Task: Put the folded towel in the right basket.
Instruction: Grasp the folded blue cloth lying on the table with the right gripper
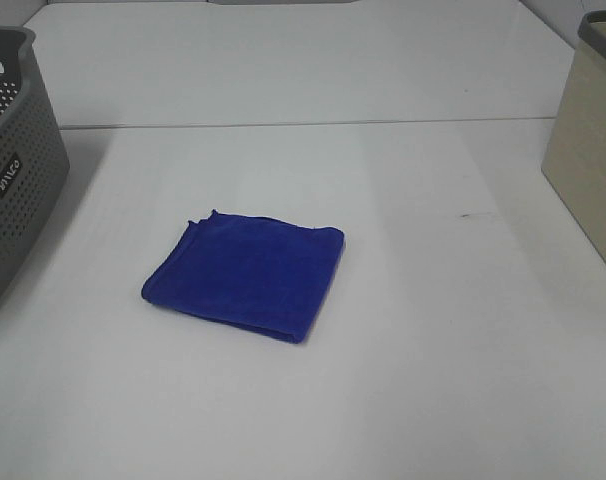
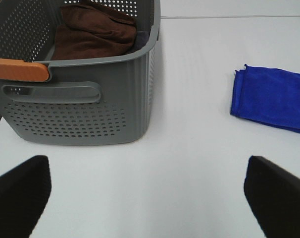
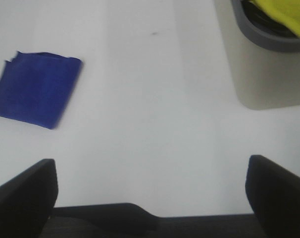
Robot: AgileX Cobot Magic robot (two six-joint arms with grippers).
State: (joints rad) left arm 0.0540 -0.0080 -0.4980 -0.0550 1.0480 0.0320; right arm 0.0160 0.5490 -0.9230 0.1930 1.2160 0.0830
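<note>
White table (image 1: 433, 340), right basket (image 1: 589, 170) cropped, towel (image 1: 245, 275) whole

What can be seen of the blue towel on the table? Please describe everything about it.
The blue towel is deep blue, of soft-looking cloth with a hemmed edge. It is folded into a rough square of several layers, with the loose ends slightly uneven at one corner. It lies flat on the white table, between the grey basket and the beige basket, apart from both. Only the table touches it.
</note>
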